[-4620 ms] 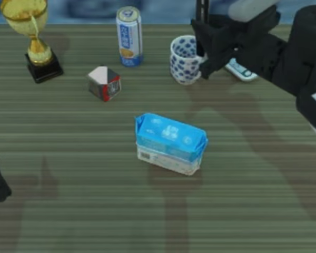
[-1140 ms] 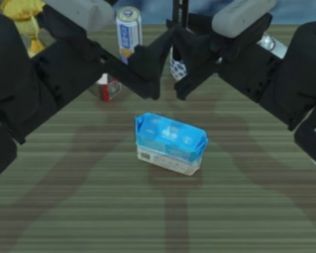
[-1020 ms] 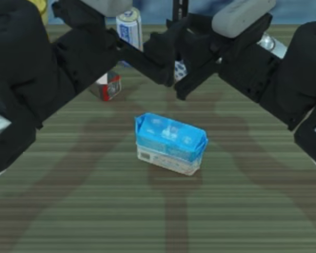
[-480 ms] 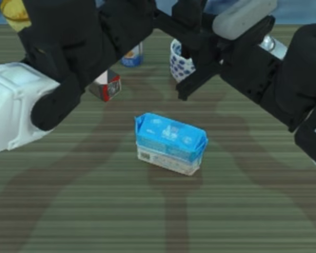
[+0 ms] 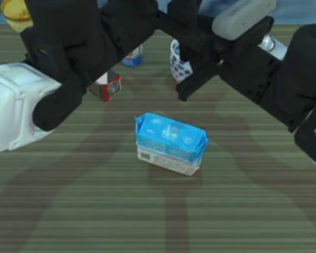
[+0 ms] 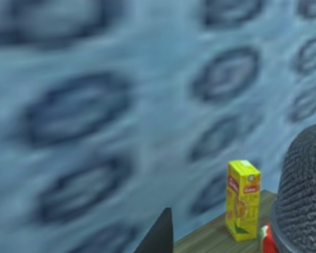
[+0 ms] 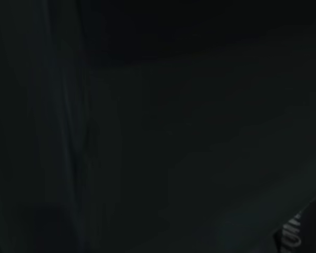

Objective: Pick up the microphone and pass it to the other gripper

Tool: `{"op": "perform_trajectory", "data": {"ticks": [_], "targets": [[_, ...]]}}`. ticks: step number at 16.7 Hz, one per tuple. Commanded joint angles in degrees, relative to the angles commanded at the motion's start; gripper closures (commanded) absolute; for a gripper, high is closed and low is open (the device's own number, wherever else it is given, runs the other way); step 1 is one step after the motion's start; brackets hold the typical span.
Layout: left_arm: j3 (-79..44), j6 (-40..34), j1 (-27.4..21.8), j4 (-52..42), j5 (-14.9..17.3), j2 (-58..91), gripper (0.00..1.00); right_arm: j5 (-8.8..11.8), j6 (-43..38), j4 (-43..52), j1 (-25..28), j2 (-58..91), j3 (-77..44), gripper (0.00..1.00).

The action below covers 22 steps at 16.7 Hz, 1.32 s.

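item: microphone [image 6: 304, 196]. only the mesh head shows, large and close at the edge of the left wrist view; the handle is out of sight there, and in the top view the arms cover the whole thing. it is off the table [image 5: 95, 211], up at the far middle where the two arms meet. long axis: cannot be read from what shows.

item: left gripper [image 5: 163, 21]. reaches in from the left to the far centre, above the can [image 5: 132, 55] and the cup [image 5: 180, 60]. with the head this close to its wrist camera, the microphone probably lies within or just beside this gripper; which of the two cannot be told. opening and hold: cannot tell.

item: right gripper [image 5: 187, 58]. comes in from the right and meets the left gripper over the cup. right wrist view is dark. opening and hold: cannot tell.

relation for the coming move: both grippers sit at the same spot, neither plainly nearer. the handover turns on one claw clamping the handle before the other lets go; a slip here would drop the microphone toward the cup.

also present: blue packet [image 5: 170, 142] at mid-table, well clear of both grippers; red-and-white cube [image 5: 106, 87] under the left arm; trophy [image 5: 13, 8] at the far left corner; yellow carton [image 6: 243, 200] beyond the head in the left wrist view.
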State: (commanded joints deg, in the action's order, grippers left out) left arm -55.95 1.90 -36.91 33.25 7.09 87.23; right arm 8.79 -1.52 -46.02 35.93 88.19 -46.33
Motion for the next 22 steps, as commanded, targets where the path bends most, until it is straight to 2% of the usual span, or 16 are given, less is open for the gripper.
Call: {"op": "perform_trajectory", "data": {"ticks": [6,15,22], "targets": [[0.0,0.0,0.0,0.0,0.0,0.0,0.98,0.0,0.0,0.0,0.0,0.0,0.0,1.0],[0.0,0.0,0.0,0.0,0.0,0.0,1.0,0.0,0.0,0.0,0.0,0.0,0.0,1.0],[0.0,0.0,0.0,0.0,0.0,0.0,1.0,0.0,0.0,0.0,0.0,0.0,0.0,0.47]]}}
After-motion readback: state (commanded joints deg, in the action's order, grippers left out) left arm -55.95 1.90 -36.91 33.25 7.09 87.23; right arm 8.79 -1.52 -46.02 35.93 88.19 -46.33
